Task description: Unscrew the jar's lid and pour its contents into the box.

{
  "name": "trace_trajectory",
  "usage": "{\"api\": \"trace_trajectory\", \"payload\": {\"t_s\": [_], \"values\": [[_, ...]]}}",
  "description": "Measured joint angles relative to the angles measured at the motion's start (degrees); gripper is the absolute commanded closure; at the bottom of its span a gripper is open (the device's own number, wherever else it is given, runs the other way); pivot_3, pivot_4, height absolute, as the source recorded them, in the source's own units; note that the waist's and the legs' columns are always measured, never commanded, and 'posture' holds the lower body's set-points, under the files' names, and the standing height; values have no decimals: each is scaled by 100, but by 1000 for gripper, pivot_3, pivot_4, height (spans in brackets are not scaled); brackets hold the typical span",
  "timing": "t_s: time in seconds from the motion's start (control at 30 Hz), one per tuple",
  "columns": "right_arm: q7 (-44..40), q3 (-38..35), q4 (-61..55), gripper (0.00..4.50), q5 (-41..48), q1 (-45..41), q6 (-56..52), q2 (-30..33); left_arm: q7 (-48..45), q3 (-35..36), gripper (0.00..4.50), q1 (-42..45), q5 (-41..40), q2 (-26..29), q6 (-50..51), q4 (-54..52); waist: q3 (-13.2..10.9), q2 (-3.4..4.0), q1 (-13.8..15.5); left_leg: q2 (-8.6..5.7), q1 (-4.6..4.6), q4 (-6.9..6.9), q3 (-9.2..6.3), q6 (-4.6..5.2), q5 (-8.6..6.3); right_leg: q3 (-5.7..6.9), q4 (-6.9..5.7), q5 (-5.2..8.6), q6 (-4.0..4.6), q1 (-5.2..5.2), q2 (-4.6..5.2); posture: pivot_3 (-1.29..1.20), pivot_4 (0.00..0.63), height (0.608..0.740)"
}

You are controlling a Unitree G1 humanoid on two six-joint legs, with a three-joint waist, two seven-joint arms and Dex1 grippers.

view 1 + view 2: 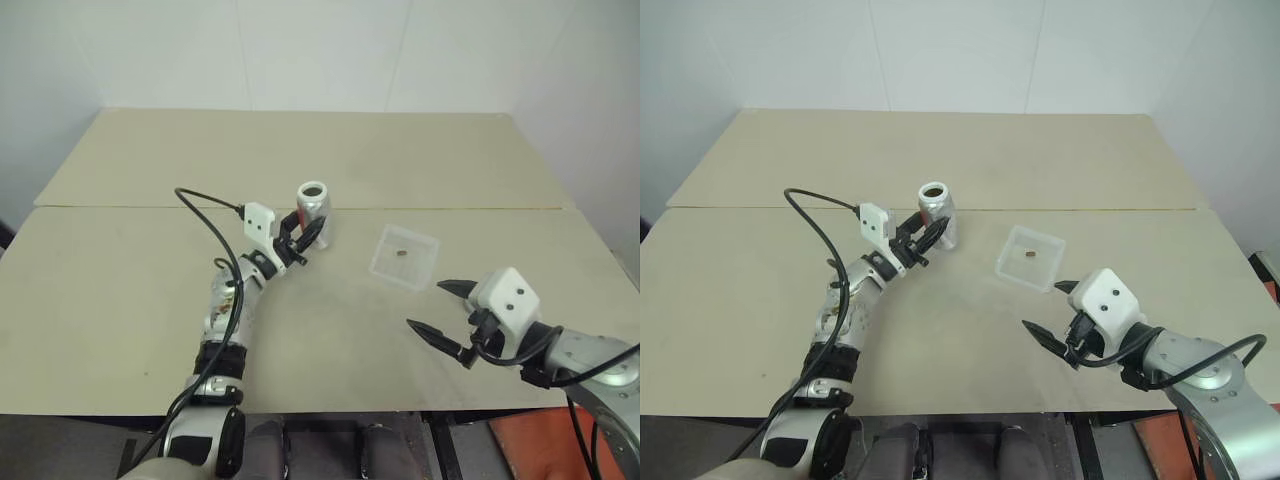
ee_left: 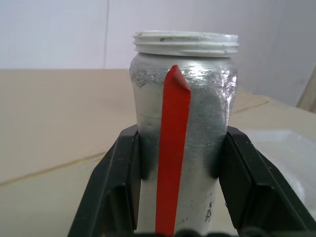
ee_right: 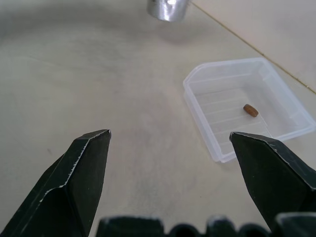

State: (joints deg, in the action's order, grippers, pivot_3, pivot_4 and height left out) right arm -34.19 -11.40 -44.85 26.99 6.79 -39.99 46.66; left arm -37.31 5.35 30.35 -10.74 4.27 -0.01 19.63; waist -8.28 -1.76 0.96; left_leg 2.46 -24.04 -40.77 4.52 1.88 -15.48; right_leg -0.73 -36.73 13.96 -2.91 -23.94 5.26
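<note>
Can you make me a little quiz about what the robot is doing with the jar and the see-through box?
1. True or false: the silvery-grey cylindrical jar has its lid on.
2. Where does the tiny brown piece lie? A) on the table B) in the clear plastic box C) in the jar
3. Which gripper grips the jar?

Key:
1. False: its threaded white mouth is open.
2. B
3. The left gripper; the right gripper is open with nothing in it.

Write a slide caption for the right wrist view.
Open right gripper above the table, the clear box ahead holding one small brown piece, jar's base beyond.
</note>
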Motion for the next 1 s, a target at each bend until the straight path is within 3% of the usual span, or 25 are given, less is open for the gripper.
{"api": "trace_trajectory", "payload": {"t_s": [0.37,0.63,1.0], "values": [[-62,99,7,16,-177,133,170,-113,223,-294,2643,-367,120,237,-30,-291,10,7,-15,0,4,1,1,2,-1,0,5,0,0,3,0,0,150,740],[-66,89,-76,0,-199,252,169,-111,159,-311,73,-366,-69,254,17,-163,13,7,-23,0,9,2,1,3,-2,-1,6,0,0,9,0,0,150,740],[-79,93,-55,0,-226,114,170,-103,234,-422,28,-600,-64,379,11,-389,13,8,-28,5,61,18,0,8,-6,5,57,0,0,69,-2,0,150,740]]}}
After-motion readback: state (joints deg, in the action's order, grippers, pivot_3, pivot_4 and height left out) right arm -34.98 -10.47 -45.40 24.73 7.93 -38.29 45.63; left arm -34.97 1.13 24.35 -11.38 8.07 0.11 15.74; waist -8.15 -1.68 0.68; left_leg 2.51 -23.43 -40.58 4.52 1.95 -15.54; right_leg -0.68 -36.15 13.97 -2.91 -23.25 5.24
